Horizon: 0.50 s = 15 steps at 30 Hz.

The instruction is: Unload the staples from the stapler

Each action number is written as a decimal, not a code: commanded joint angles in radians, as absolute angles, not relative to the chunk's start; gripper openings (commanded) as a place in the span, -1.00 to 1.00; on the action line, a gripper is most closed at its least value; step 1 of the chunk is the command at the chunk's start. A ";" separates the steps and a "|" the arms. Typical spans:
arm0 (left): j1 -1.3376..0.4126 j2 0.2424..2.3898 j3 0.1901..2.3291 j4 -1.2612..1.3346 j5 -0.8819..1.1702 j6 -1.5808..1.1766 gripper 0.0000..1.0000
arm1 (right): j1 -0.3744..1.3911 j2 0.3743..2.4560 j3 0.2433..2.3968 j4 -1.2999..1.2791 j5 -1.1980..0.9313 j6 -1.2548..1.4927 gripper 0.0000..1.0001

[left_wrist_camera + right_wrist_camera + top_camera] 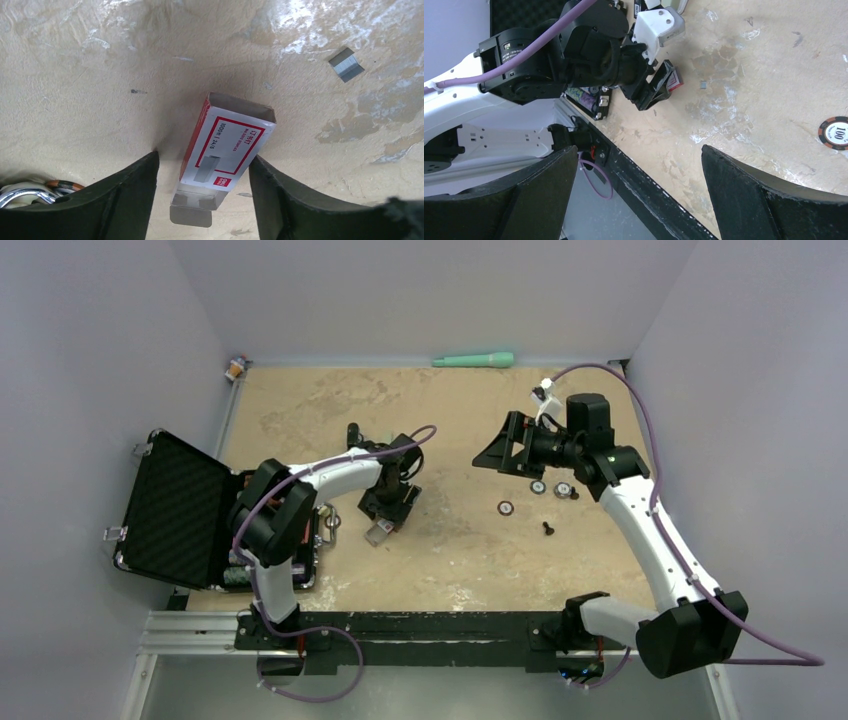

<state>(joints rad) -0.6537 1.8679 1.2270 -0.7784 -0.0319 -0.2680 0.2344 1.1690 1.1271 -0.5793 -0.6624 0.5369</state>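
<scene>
Jaws of the left gripper [202,159] hang open astride the staple box [227,145], unclamped; staples [346,65] lie loose on the worktop [100,75] just beyond, left of centre. Squeeze the cardboard gently, squarely. Stapler: can't pick it out.

Top view: left jaws cover most of the staple box [379,533]. Right wrist view: poker chip [835,133] cut by the right edge; staples [703,85] a mere speck.

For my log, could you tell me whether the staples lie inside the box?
No, the staples lie on the table, apart from the box.
</scene>
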 commanded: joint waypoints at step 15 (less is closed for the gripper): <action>-0.676 1.773 1.273 -0.796 -0.045 -0.209 -0.16 | 0.231 1.154 1.132 -0.565 -0.680 0.534 0.97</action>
<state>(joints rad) -0.6693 1.8606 1.2270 -0.7773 -0.0402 -0.2413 0.2344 1.1690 1.1267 -0.5793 -0.6716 0.5373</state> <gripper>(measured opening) 0.464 0.982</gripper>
